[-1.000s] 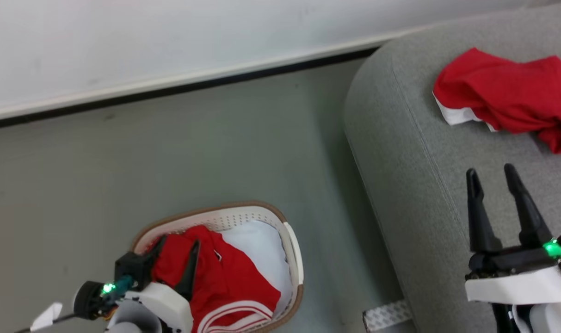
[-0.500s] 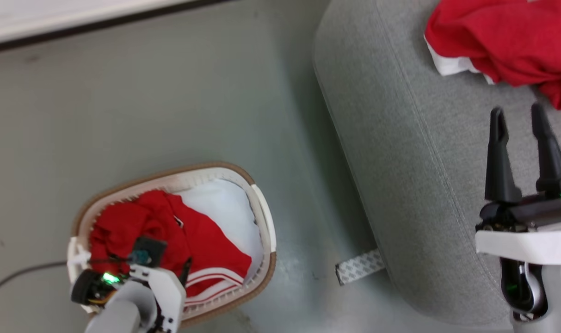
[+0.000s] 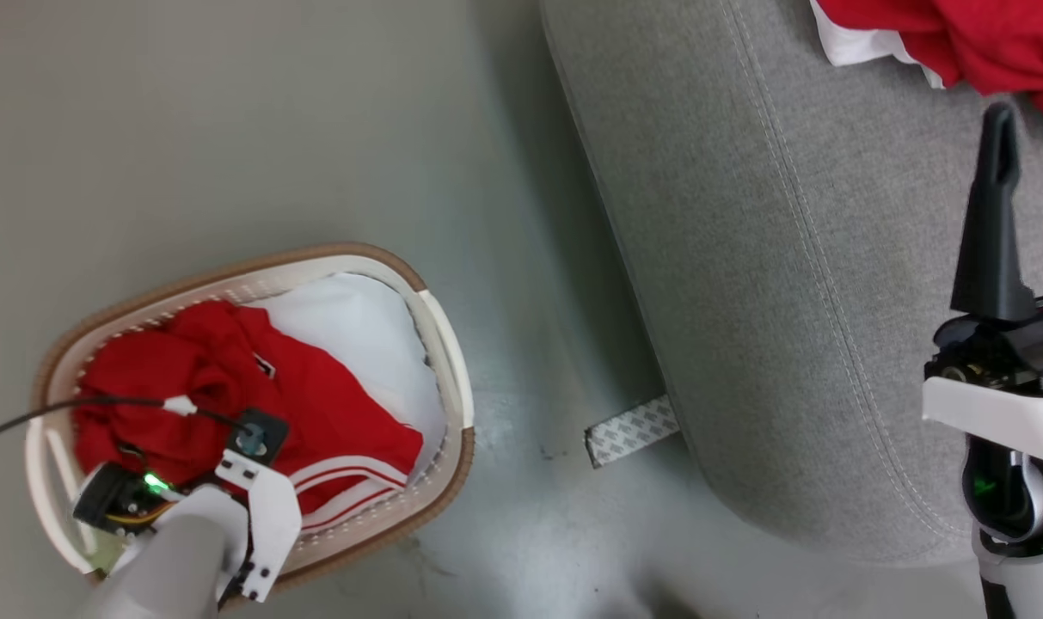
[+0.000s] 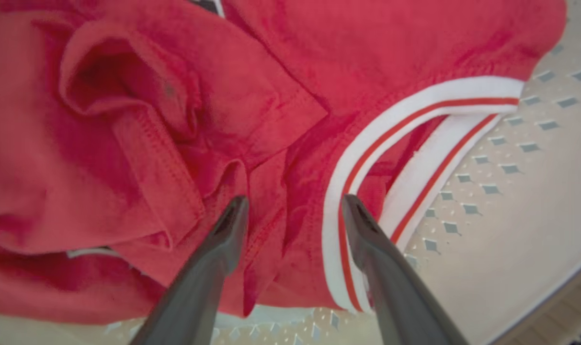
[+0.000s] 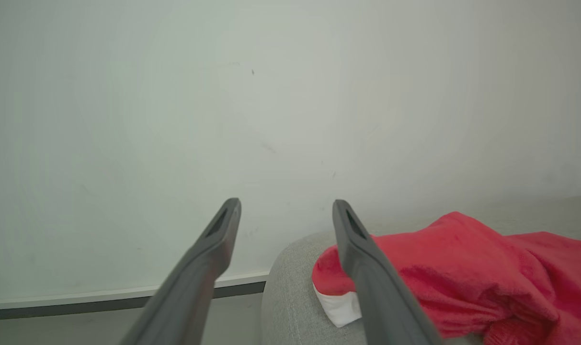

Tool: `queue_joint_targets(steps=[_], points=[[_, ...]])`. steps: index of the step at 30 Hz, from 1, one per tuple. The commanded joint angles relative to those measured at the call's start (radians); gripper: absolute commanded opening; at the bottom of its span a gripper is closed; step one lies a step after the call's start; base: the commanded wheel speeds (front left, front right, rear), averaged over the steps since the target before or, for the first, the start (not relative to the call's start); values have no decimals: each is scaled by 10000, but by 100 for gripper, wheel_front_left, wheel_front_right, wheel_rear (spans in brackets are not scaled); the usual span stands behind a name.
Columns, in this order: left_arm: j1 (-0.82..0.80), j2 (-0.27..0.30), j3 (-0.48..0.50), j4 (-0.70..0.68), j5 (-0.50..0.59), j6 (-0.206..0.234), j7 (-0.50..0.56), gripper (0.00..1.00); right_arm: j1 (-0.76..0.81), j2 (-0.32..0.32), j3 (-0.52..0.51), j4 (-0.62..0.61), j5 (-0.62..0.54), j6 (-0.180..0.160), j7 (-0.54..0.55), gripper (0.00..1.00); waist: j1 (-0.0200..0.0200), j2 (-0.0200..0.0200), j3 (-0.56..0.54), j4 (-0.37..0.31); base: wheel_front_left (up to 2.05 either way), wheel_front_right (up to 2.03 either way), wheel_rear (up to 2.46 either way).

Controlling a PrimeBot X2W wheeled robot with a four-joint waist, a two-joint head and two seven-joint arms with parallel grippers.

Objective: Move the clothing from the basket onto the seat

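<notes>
The left claw (image 4: 294, 203) is wide open and holds nothing. Its tips point down at the red clothes (image 4: 151, 120) in the basket (image 3: 358, 254). One tip is by the white striped hem (image 4: 462, 88) and the other is by a red fold. The clothes look soft, light and floppy, so they will sag and may slip. A thick bunched fold looks like a better place to pinch than the thin hem. A white cloth (image 3: 349, 327) lies on the far right side of the basket. Far off to the right, the right claw (image 5: 285, 203) is open and empty over the seat (image 3: 788, 258), where a red pile (image 3: 994, 43) lies.
</notes>
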Motion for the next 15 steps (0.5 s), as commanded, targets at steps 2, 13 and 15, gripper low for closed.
queue_joint_targets(steps=[2, 13, 15], points=[[-242, 171, -161, 178, 169, -58, 101, 100, -168, -3, -76, -185, 153, -22, -29, 100, -2, 0, 267, -206, 0, 0, 0], [-927, 205, -718, 1030, 450, -208, 1415, 100, -187, 181, -53, -523, 261, -22, -29, 100, -2, 0, 847, -513, 0, 0, 0], [-1014, 251, -834, 1132, 551, -50, 1762, 100, -218, 195, -56, -526, 263, -22, -29, 100, -2, 0, 927, -538, 0, 0, 0]])
